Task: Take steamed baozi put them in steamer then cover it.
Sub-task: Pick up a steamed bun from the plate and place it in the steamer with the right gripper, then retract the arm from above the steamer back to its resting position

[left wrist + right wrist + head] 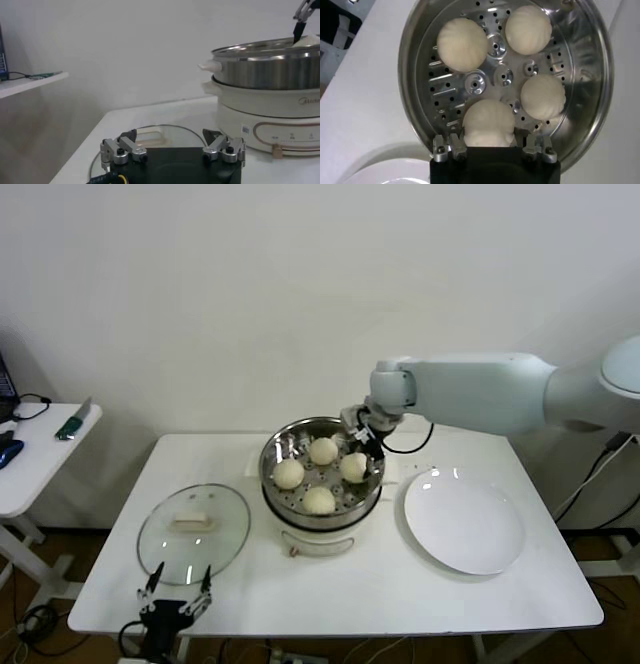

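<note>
Four cream-white baozi lie in the shiny steamer (270, 456) on its white pot base (320, 536). My right gripper (362, 446) reaches in over the back right rim and is shut on the right-hand baozi (352, 467). In the right wrist view that baozi (488, 122) fills the gap between the fingers (456, 145), low on the perforated floor (445, 95). The three others (462, 44) lie free. The glass cover (193, 532) with its cream handle lies flat on the table, left of the steamer. My left gripper (175, 589) hangs open just in front of the cover (150, 132).
An empty white plate (465, 524) lies right of the steamer. A white side table (40, 449) with small items stands at far left. The steamer (270, 67) rises to the right in the left wrist view. The table's front edge (330, 619) is near.
</note>
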`<state>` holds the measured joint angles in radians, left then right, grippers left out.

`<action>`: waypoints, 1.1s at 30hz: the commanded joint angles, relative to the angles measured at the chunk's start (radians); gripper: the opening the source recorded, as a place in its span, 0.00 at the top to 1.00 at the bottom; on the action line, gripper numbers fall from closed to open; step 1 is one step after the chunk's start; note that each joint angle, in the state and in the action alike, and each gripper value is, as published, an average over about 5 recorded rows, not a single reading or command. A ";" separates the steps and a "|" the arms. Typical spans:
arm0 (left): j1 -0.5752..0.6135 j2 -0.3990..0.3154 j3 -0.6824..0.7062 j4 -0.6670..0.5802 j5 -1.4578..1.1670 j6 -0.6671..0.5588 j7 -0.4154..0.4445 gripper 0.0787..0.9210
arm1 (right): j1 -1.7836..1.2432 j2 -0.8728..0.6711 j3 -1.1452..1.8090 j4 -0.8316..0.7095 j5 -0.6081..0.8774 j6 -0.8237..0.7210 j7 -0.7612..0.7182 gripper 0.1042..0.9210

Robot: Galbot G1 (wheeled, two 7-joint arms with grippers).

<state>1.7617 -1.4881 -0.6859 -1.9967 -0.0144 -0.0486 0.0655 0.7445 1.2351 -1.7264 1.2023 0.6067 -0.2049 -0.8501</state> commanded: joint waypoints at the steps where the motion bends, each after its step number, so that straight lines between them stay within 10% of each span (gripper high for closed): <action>1: 0.000 0.000 -0.001 0.001 -0.003 0.000 0.000 0.12 | -0.050 0.028 0.009 -0.040 -0.024 -0.005 0.015 0.31; 16: -0.003 -0.003 -0.003 -0.007 -0.005 0.002 0.000 0.12 | -0.002 -0.002 0.026 -0.020 0.010 0.025 -0.041 0.14; 23: 0.004 -0.001 -0.004 -0.017 -0.007 0.006 0.000 0.12 | 0.123 -0.132 0.045 0.028 0.251 0.046 -0.097 0.12; 33: 0.006 0.002 0.013 -0.022 -0.047 0.017 -0.026 0.12 | -0.056 -0.421 0.394 0.101 0.321 0.023 0.389 0.12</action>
<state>1.7665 -1.4877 -0.6769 -2.0185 -0.0389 -0.0327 0.0526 0.8039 1.0598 -1.6135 1.2469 0.8271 -0.1919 -0.8123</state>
